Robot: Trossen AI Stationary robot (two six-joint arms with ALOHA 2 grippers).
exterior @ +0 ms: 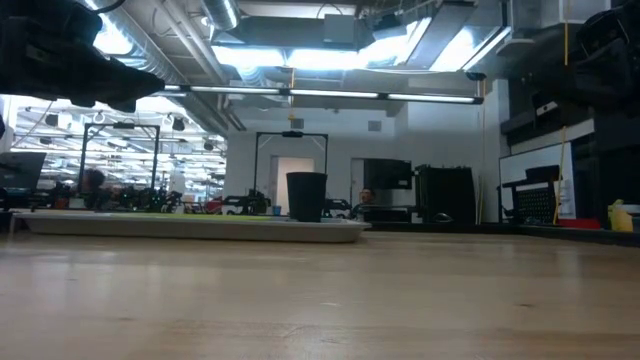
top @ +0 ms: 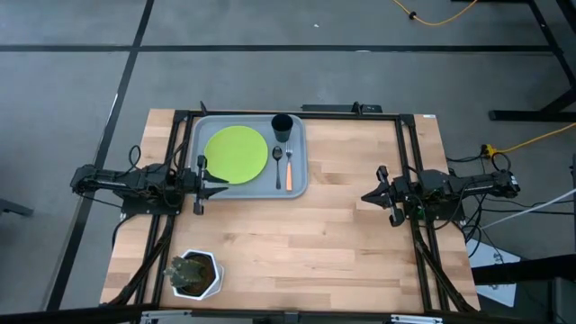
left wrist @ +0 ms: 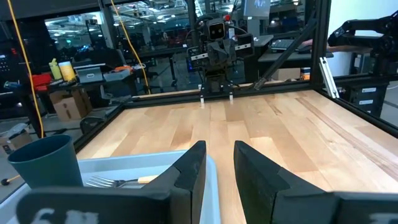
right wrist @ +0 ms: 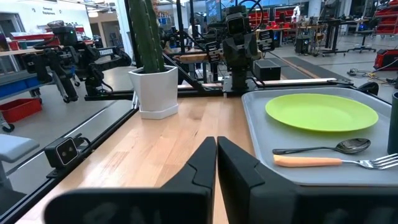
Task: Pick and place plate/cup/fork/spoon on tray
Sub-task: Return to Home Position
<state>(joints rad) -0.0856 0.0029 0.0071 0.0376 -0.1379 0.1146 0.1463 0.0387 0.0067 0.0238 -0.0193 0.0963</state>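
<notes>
Closest up, the fork [right wrist: 339, 162] and spoon [right wrist: 323, 148] lie side by side on the tray [top: 297, 184], long axes parallel, fork's tines toward the cup [top: 282, 125]. Plate [top: 237, 153] beside them. Looks all done to me. Left gripper [top: 219, 186] slightly open by the tray's edge, right gripper [top: 367, 196] closed well apart; both empty.

The big grey-blue tray [top: 301, 184] lies flat just beside the left gripper [top: 214, 186]. On it lie the round green plate [top: 237, 153], the dark cup [top: 282, 125] standing up, the dark spoon [top: 278, 164] and the orange-handled fork [top: 289, 170].
</notes>
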